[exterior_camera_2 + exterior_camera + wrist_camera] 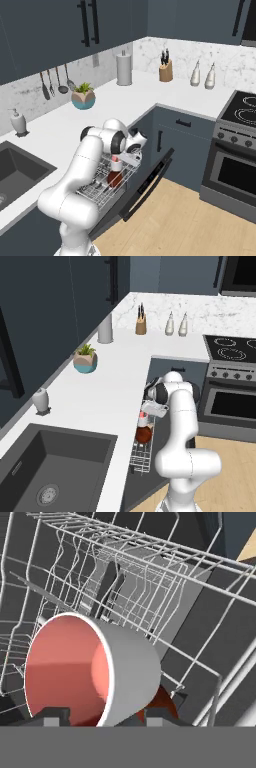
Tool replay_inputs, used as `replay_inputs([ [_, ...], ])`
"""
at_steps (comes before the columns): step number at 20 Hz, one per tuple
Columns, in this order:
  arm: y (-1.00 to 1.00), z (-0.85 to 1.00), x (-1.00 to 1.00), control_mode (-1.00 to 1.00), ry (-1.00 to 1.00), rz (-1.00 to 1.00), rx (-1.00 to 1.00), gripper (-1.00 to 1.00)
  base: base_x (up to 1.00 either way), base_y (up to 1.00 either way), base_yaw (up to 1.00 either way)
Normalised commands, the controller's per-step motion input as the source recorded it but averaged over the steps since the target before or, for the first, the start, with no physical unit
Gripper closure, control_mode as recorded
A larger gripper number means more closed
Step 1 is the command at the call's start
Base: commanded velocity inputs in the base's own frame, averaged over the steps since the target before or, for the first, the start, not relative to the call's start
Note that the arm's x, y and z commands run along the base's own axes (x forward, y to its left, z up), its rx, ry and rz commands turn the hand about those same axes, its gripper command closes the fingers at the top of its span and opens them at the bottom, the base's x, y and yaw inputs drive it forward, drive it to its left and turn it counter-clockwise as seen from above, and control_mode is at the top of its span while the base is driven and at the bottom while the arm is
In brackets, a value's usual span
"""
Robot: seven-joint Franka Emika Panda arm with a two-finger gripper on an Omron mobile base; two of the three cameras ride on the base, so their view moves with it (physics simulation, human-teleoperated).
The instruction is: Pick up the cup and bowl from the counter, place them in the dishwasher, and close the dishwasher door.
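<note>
**Cup and bowl in dishwasher rack**

The gripper (119,161) hangs over the white wire rack (97,187) of the dishwasher. The cup (95,669) lies tilted between the jaws; whether they grip it cannot be told. The bowl (144,434) sits in the rack just below. The dishwasher door (145,187) hangs open beside the counter (100,386).

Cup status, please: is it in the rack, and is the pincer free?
Pincer over rack, jaws around cup, grip unclear. Cup on its side above bowl. Door open, path clear.
</note>
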Motion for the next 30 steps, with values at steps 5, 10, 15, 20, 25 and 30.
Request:
replay_inputs([
  [5,-0.1,0.56,-0.34,-1.0,-0.14,0.0,0.08,-1.0,0.0,0.0,0.0],
  [10,-0.2,0.73,-0.25,-1.0,-0.09,-0.02,0.12,-1.0,0.0,0.0,0.0],
  [15,-0.4,0.78,-0.75,-1.0,0.0,-0.09,0.05,-1.0,0.0,0.0,0.0],
  [20,-0.34,0.81,-0.91,-1.0,0.02,-0.19,0.06,-1.0,0.0,0.0,0.0],
  [25,-0.29,0.92,-0.97,-1.0,0.0,-0.19,0.09,-1.0,0.0,0.0,0.0],
  [30,-0.61,0.19,-0.94,-1.0,-0.07,-0.21,0.1,-1.0,0.0,0.0,0.0],
])
